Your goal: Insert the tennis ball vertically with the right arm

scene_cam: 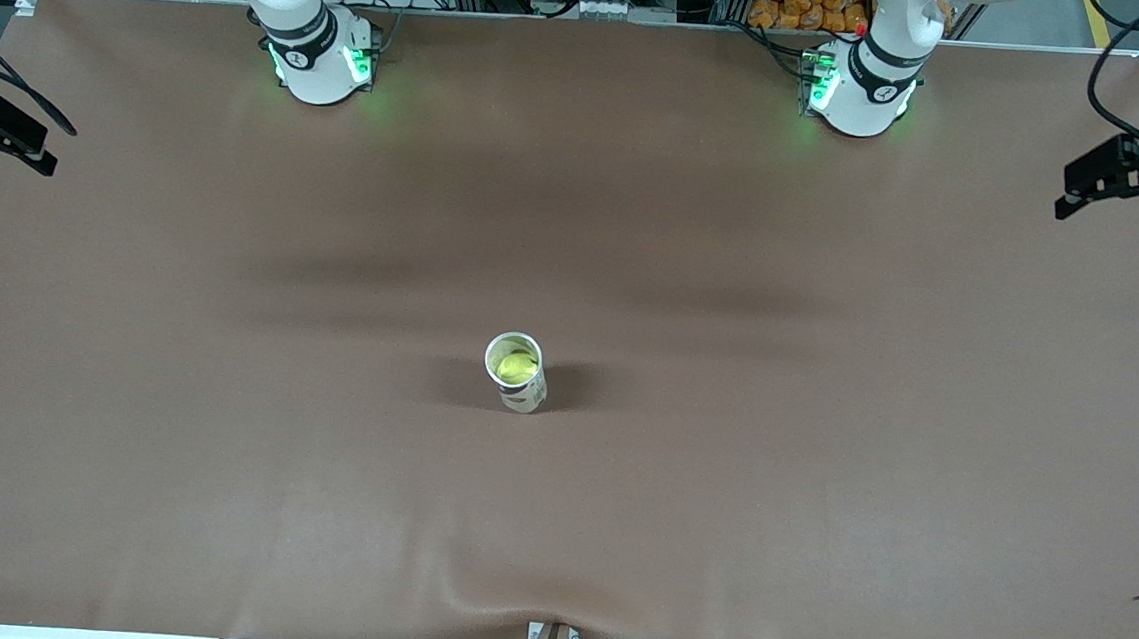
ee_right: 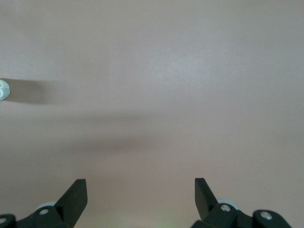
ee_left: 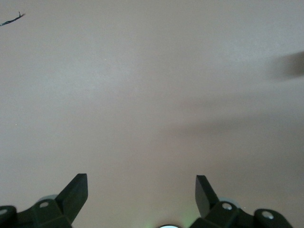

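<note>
A: Where is the ball?

B: The ball [scene_cam: 516,365] sits inside the upright cup [scene_cam: 518,373], at mid-desk [scene_cam: 819,477], somewhat nearer the front edge.

A: Left gripper?

B: The left gripper [ee_left: 141,190] hangs over bare desk at the left arm's end, jaws wide, holding nothing.

A: Right gripper?

B: The right gripper [ee_right: 140,190] hangs over bare desk at the right arm's end, jaws wide, empty.
</note>
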Robot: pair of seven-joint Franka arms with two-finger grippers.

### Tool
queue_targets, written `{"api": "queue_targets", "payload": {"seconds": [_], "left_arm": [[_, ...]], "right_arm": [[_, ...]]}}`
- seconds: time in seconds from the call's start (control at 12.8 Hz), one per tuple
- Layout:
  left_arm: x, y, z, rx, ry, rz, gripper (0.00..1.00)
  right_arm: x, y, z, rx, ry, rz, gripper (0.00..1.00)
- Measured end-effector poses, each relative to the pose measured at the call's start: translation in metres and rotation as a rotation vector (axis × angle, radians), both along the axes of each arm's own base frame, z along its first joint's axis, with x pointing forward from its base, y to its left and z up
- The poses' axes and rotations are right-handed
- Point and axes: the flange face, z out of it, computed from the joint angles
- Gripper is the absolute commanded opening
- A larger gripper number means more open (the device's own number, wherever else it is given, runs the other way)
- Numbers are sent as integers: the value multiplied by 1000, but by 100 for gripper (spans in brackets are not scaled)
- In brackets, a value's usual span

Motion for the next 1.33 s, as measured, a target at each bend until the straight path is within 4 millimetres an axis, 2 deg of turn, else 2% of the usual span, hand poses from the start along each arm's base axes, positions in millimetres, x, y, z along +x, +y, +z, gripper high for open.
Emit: {"api": "queue_targets", "payload": {"seconds": [0.16,0.47,0.94,1.33], "left_arm": [[-7,-5,5,1,6,-12,100],[-12,-3,7,1,17,11,100],[-14,-28,3,3,38,13,100],[-5,-31,-9,10,58,10,100]], "right_arm": [[2,0,0,-1,-11,0,100],[5,2,-3,12,-15,2,100],[-1,2,-11,32,46,-22,100],[-1,2,-11,32,52,-28,100]]}}
